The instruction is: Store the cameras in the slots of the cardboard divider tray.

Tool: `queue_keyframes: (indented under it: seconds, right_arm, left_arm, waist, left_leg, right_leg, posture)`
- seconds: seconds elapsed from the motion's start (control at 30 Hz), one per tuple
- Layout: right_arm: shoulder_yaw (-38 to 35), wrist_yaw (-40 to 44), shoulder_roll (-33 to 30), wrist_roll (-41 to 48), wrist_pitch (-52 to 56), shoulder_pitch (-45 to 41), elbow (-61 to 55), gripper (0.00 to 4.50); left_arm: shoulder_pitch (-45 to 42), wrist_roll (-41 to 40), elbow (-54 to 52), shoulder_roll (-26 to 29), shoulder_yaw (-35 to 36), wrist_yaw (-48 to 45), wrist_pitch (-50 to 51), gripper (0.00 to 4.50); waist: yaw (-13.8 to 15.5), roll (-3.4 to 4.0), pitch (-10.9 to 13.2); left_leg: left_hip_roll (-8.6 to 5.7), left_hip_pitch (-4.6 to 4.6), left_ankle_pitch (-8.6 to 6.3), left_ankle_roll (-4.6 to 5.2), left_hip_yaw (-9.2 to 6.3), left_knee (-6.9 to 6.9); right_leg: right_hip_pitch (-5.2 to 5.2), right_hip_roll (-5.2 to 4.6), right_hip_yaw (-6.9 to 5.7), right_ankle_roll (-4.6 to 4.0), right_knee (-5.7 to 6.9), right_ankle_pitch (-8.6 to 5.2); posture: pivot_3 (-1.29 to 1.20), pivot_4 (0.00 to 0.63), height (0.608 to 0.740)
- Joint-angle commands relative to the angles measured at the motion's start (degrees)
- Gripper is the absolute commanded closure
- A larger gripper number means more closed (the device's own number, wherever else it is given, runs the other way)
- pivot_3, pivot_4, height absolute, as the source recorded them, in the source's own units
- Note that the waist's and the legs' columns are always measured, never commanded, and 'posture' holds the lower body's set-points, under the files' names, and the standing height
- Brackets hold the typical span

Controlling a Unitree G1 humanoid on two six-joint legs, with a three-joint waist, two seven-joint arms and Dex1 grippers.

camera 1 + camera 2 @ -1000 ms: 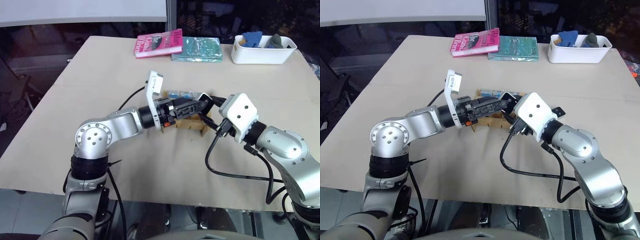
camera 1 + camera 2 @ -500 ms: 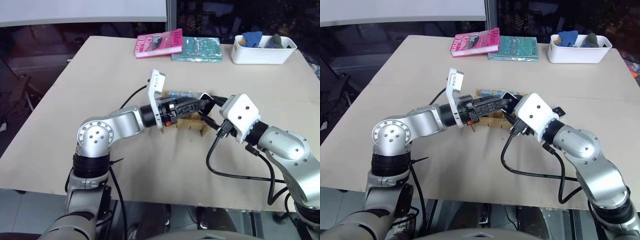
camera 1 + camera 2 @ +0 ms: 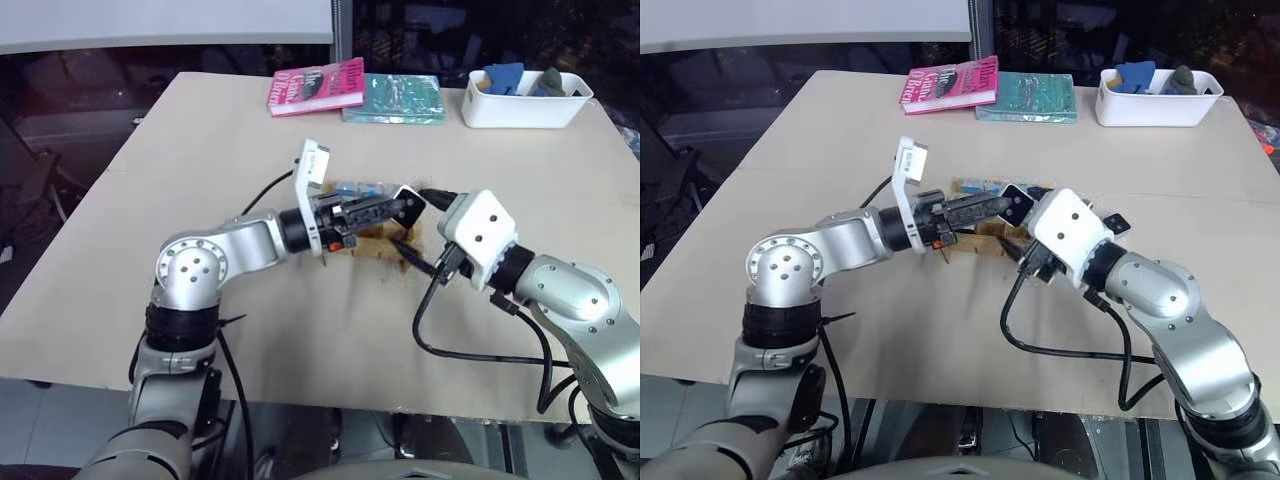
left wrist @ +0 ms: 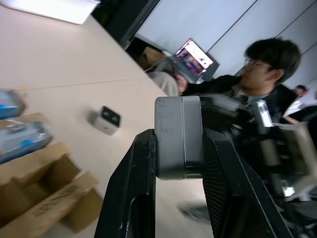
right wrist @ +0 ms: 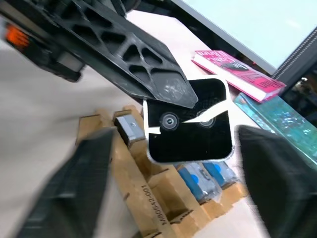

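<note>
Tan table [image 3: 200,140], pink book [image 3: 316,85], teal book [image 3: 394,98], white bin [image 3: 525,106], cardboard divider tray [image 5: 148,198]

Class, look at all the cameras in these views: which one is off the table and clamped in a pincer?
The camera with its black lens face showing, shut between the left pincer fingers above the cardboard divider tray. The others sit in tray slots or on the table.

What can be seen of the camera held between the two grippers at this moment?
The camera is a small cube with a white rim and a glossy black face bearing two round lenses; from its edge it looks dark grey. The left gripper is shut on it, one finger on each flat side. It hangs above the cardboard divider tray, not yet in a slot. The right gripper stands open around it, not touching.
</note>
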Motion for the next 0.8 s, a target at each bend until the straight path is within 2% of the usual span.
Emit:
queue_keyframes:
  seconds: [0.03, 0.23, 0.33, 0.4, 0.5, 0.63, 0.8]
  right_arm:
    - [-4.98, -0.42, -0.10, 1.96, 1.39, 3.03, -3.25, 0.04]
    - [-15.17, 1.23, -0.66, 7.41, 4.30, 13.90, -7.71, 0.04]
    - [-21.51, 2.37, 0.53, 12.91, 3.63, 18.99, -9.62, 0.04]
    - [-25.32, 4.48, -0.70, 15.83, -2.49, 24.71, -10.00, 0.04]
    - [-29.23, 6.43, -2.75, 23.07, -9.39, 32.21, -10.01, 0.04]
    - [-30.68, 2.58, -3.08, 32.53, -18.00, 37.42, -10.01, 0.04]
    - [-29.42, -1.70, -5.74, 36.80, -25.61, 41.57, -10.01, 0.04]
  left_arm:
    - [-2.74, 10.69, 2.31, 4.47, -2.25, -8.99, -6.31, 3.81]
    - [-9.41, 32.20, 18.13, 11.20, -13.94, -36.70, -24.58, 3.81]
    - [-13.58, 40.70, 28.41, 10.13, -18.51, -47.65, -34.07, 3.81]
    - [-17.07, 46.75, 36.38, 7.95, -21.62, -52.80, -40.89, 3.81]
    - [-22.04, 53.80, 47.09, 4.27, -23.91, -57.49, -49.10, 3.81]
    - [-26.94, 60.36, 56.86, 1.27, -24.51, -60.24, -56.78, 3.81]
    - [-30.46, 64.43, 63.38, -0.81, -22.75, -62.02, -60.83, 3.81]
  waist:
    - [0.04, 0.00, 0.00]
    - [0.15, 0.00, 0.00]
    - [0.11, -0.01, 0.01]
    - [0.08, -0.02, 0.01]
    - [0.28, -0.18, 0.12]
    - [-0.15, -0.33, 0.20]
    - [-0.05, -0.40, 0.24]
  left_leg:
    - [-0.01, -0.02, 0.00, 0.00, -0.01, 0.00]
    - [-0.06, -0.04, 0.00, 0.00, 0.02, -0.04]
    - [-0.07, -0.06, 0.00, 0.00, 0.04, -0.04]
    - [-0.07, -0.07, -0.01, 0.01, 0.05, -0.04]
    - [-0.04, -0.13, -0.02, 0.04, 0.00, -0.03]
    - [-0.04, -0.15, -0.07, 0.13, 0.06, -0.01]
    - [0.01, -0.14, -0.10, 0.17, 0.07, 0.00]
  right_leg:
    - [-0.01, 0.02, -0.03, 0.00, -0.02, 0.00]
    - [-0.01, 0.07, -0.06, 0.00, -0.07, -0.01]
    - [-0.02, 0.10, -0.05, 0.01, -0.10, -0.01]
    - [-0.02, 0.12, -0.01, 0.01, -0.09, -0.01]
    - [-0.07, 0.18, 0.04, 0.08, -0.09, -0.07]
    - [-0.08, 0.18, 0.13, 0.09, -0.10, -0.06]
    - [-0.10, 0.18, 0.15, 0.09, -0.08, -0.06]
  posture:
    - [0.00, 0.150, 0.740]
    - [0.00, 0.150, 0.740]
    - [0.00, 0.150, 0.740]
    - [0.00, 0.150, 0.740]
    - [0.00, 0.150, 0.740]
    - [0.00, 0.150, 0.740]
    - [0.00, 0.150, 0.740]
